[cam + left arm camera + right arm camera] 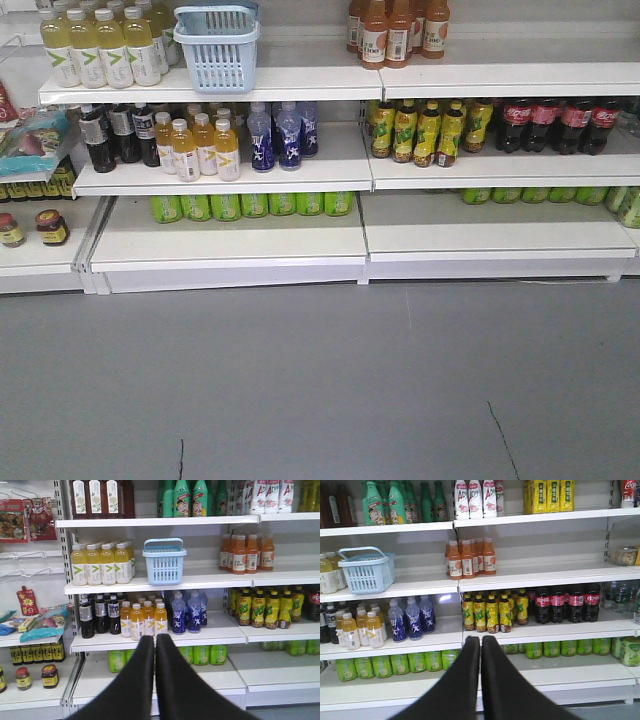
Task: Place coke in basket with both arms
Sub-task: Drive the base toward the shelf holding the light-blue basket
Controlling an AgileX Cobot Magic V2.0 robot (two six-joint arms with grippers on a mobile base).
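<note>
Several coke bottles (560, 124) with red caps and red labels stand in a row at the right of the middle shelf; they also show in the right wrist view (565, 602). The light blue basket (217, 45) stands on the second shelf from the top, at the left, and shows in the left wrist view (164, 561) and the right wrist view (366, 571). My left gripper (155, 639) is shut and empty, well back from the shelves. My right gripper (480, 639) is shut and empty, also well back. Neither arm shows in the front view.
White shelves (230, 170) hold yellow drink bottles (100, 48), dark bottles with grey-white labels (115, 133), blue bottles (275, 133), orange bottles (398, 30), yellow-green bottles (425, 130) and green cans (250, 205). Grey floor (320, 390) lies in front.
</note>
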